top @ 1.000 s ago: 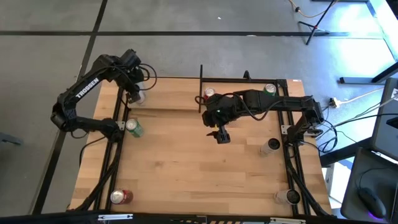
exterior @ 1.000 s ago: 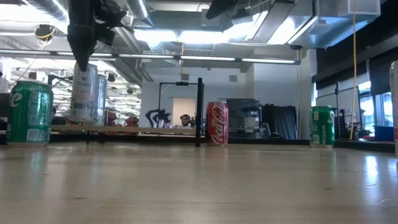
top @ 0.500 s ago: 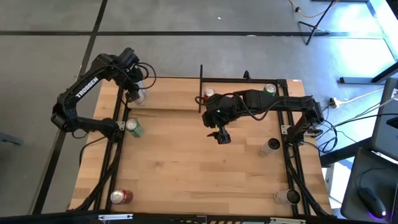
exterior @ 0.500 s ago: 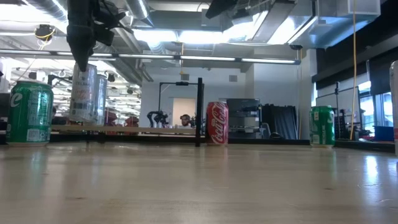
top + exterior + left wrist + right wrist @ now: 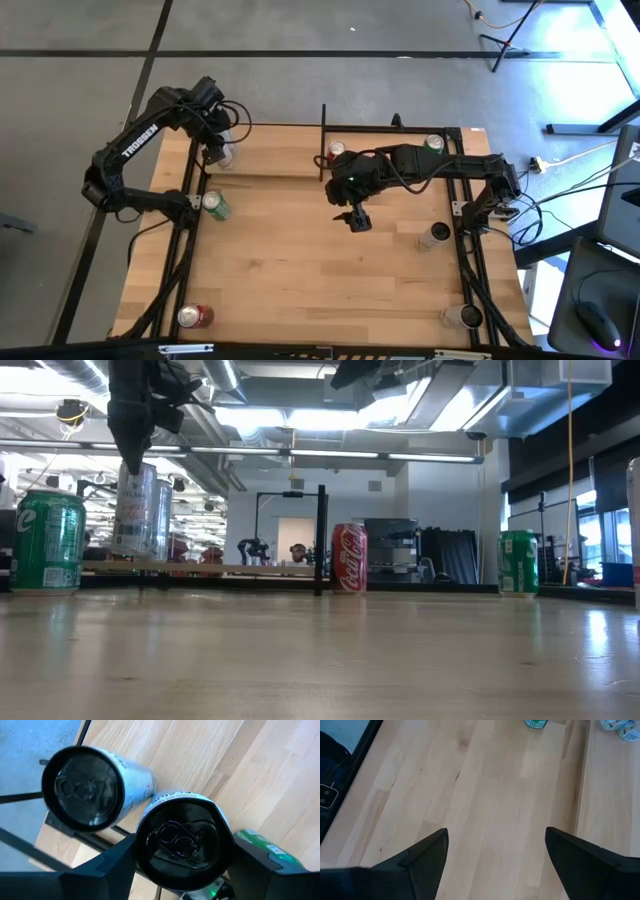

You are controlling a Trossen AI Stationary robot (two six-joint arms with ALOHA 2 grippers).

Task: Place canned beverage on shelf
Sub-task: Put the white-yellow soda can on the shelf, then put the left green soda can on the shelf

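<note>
The shelf (image 5: pixel 265 150) is a narrow light-wood board in black rods at the table's far left; it also shows in the low view (image 5: pixel 230 568). My left gripper (image 5: pixel 218 150) is above the shelf's left end, part open around a silver can (image 5: pixel 182 840). A second silver can (image 5: pixel 82 787) stands upright on the board right beside the first one. My right gripper (image 5: pixel 355 218) hangs open and empty over the middle of the table, its fingers wide apart over bare wood in the right wrist view (image 5: pixel 495 855). My left gripper is letting go of the silver can between its two fingers (image 5: pixel 112 865), one on each side of the can's upper wall just below the top rim (image 5: pixel 141 845). The fingers come from above, pointing down. The can is upright (image 5: pixel 135 510), its bottom at or just above the shelf board; whether it touches I cannot tell.
A red can (image 5: pixel 337 150) stands by the shelf's right end post (image 5: pixel 321 540). Green cans stand at the far right (image 5: pixel 433 143) and the left edge (image 5: pixel 215 205). A red can (image 5: pixel 195 316) and two silver cans (image 5: pixel 437 235) (image 5: pixel 465 316) stand nearer the front.
</note>
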